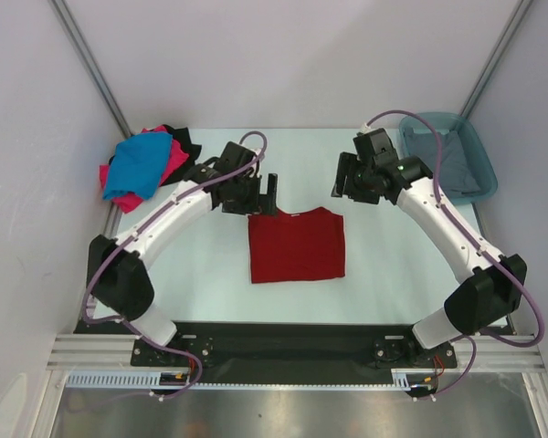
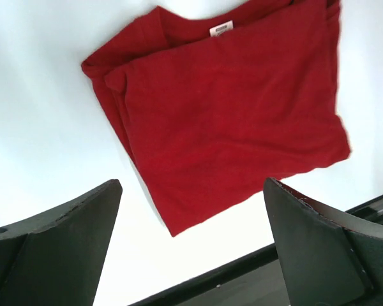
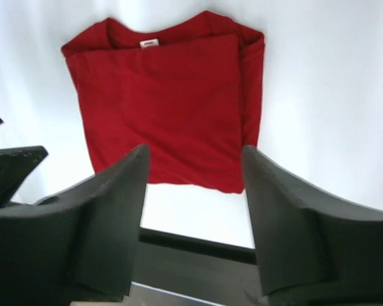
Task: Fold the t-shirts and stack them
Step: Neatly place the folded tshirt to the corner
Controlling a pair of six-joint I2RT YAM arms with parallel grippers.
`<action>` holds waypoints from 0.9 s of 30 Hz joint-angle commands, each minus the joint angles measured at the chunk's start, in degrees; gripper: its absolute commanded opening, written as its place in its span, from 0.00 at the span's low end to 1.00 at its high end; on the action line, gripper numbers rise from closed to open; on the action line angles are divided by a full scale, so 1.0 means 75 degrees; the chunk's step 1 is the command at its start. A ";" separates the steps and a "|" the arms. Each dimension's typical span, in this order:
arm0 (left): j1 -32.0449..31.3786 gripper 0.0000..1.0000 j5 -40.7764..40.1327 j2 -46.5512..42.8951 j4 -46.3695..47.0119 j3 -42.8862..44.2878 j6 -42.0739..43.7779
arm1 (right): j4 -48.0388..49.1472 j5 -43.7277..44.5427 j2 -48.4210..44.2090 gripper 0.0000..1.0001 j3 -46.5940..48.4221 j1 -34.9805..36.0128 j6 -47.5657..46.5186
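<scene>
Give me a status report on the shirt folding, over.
Open and empty: left claw, right claw. Centre: red t-shirt, folded flat. Far left: crumpled pile. Far right: grey t-shirt in teal tub. Nothing in the way.

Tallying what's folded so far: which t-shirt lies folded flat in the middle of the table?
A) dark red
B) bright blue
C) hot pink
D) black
A: the dark red t-shirt lies as a neat rectangle on the table, while the blue t-shirt, pink t-shirt and black t-shirt sit heaped at the far left.
</scene>
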 commanded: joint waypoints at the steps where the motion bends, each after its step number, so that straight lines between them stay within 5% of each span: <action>1: 0.0021 1.00 -0.0340 -0.0716 0.0150 -0.0144 -0.0744 | -0.0159 0.0445 -0.0057 0.68 0.0322 0.0297 0.0185; 7: -0.0003 1.00 -0.0318 -0.2321 0.1098 -0.1467 -0.1541 | 0.0004 0.0995 -0.0326 1.00 0.0113 0.0952 0.0349; 17: -0.0377 1.00 -0.0223 -0.2864 0.1687 -0.1670 -0.1601 | -0.0100 0.1593 -0.0141 1.00 0.0074 0.2195 0.0831; 27: -0.0624 1.00 0.0057 -0.2452 0.1744 -0.1259 -0.1320 | -0.0487 0.1313 0.0727 1.00 0.0685 0.2219 0.0572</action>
